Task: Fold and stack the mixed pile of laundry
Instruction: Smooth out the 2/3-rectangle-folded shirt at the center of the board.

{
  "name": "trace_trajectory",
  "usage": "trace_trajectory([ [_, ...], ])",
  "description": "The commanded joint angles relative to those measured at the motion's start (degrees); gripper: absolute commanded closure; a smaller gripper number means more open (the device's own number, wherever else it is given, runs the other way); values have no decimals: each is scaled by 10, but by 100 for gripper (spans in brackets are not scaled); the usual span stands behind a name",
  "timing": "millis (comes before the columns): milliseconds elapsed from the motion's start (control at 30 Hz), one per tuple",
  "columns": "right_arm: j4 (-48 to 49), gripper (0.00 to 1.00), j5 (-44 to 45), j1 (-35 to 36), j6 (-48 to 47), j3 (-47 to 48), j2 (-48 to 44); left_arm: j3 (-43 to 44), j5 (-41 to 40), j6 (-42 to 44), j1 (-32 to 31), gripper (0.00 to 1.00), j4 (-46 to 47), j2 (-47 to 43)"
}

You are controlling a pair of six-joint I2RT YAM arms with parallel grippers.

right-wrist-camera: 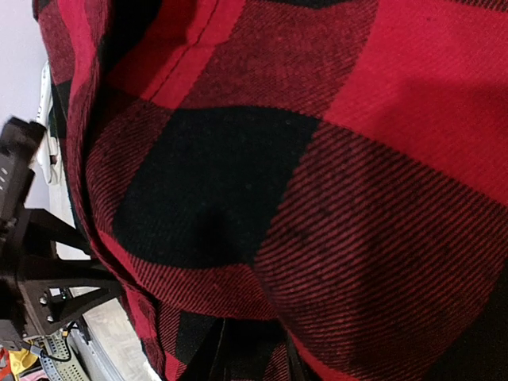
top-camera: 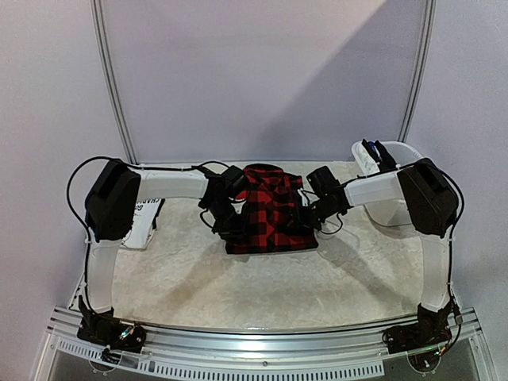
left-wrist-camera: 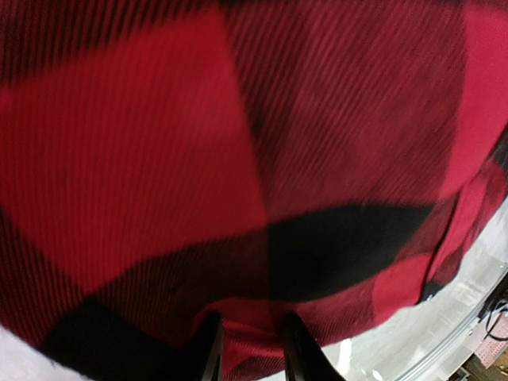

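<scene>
A red-black plaid garment (top-camera: 271,210) lies at the middle back of the table, its near edge lying flat. My left gripper (top-camera: 228,223) is at its left edge and my right gripper (top-camera: 316,216) at its right edge. In the left wrist view the plaid cloth (left-wrist-camera: 238,159) fills the frame and a fold of it sits between my two fingers (left-wrist-camera: 213,349), which are not yet shut on it. In the right wrist view the plaid cloth (right-wrist-camera: 317,175) fills the frame and its edge runs between the dark fingers (right-wrist-camera: 208,357), shut on it.
A white plastic tub (top-camera: 386,178) with dark and blue garments stands at the back right, behind my right arm. A white printed piece (top-camera: 143,222) lies at the left under my left arm. The table top (top-camera: 262,286) is a pale mottled surface.
</scene>
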Motion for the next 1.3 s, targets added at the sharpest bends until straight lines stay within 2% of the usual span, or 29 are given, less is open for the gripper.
trace_trajectory([
  [0, -54, 76, 40, 8, 3, -37, 11, -53, -15, -10, -24, 75, 1, -25],
  [200, -124, 75, 55, 16, -31, 29, -25, -43, -41, -9, -30, 75, -23, -62],
  [400, -160, 74, 56, 17, -44, 95, -55, 35, -56, 2, -30, 75, -64, -72],
  [600, -161, 74, 28, 19, -43, 150, -58, 130, -55, 12, -25, 74, -93, -42],
  [767, -164, 74, 2, 19, -40, 203, -21, 182, -47, 20, -23, 75, -110, -6],
  [900, -155, 74, -9, 20, -34, 236, 21, 180, -43, 24, -23, 75, -111, -6],
  [1267, -160, 74, -34, 16, -29, 309, 130, 107, -37, 48, -19, 75, -83, -23],
])
